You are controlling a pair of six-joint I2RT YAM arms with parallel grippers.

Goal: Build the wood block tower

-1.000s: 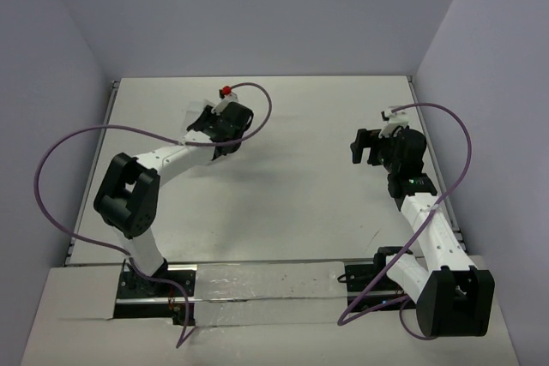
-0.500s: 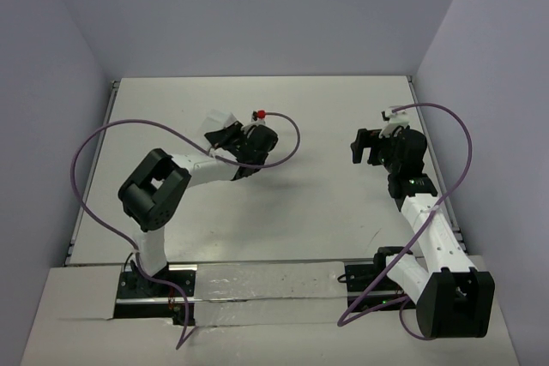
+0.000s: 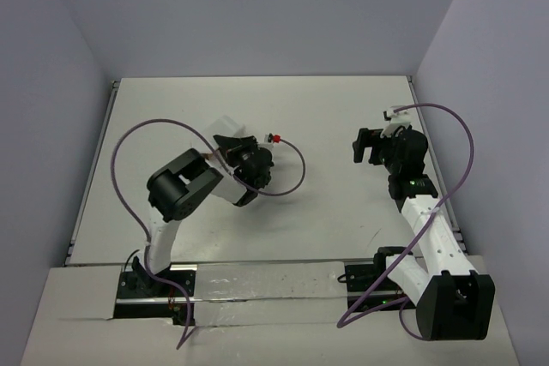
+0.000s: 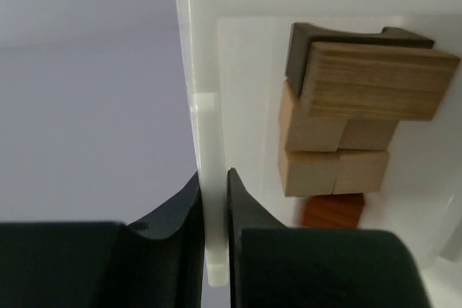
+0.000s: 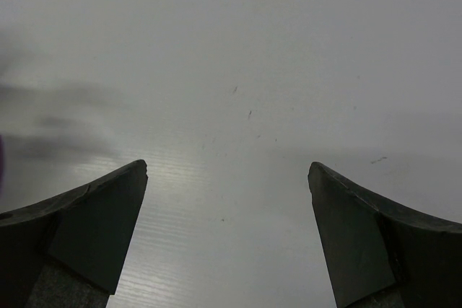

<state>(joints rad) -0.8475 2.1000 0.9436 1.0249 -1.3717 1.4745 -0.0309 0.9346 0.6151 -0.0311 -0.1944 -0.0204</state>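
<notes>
The wood block tower [image 4: 339, 142] is not yet built on the table. Its pieces are seen packed together inside a white tray [image 4: 206, 70]: a tan plank [image 4: 375, 81] over a dark grey piece [image 4: 299, 52], tan cubes [image 4: 310, 131] next to them, and a reddish-brown piece [image 4: 332, 210] at the end. The tray's side wall is pinched between the narrow-set fingers of the left gripper [image 4: 214, 200], so the blocks are held off the table [image 3: 326, 109], left of its centre.

Over the last second the left arm has been folded back, and the tray has been carried from the far-left part of the table toward the middle. The right arm has not been moved. This is judged to be delivery of the blocks to the working area, with stacking yet to begin.

From above, the tray is only a small white patch beside the wrist, and just a bit of brown block can be made out. The blocks and the grip are shown clearly only by the left wrist camera. In the right wrist view only bare table is seen between the widely spread fingers of the right gripper [image 5: 227, 171], with nothing held.
</notes>
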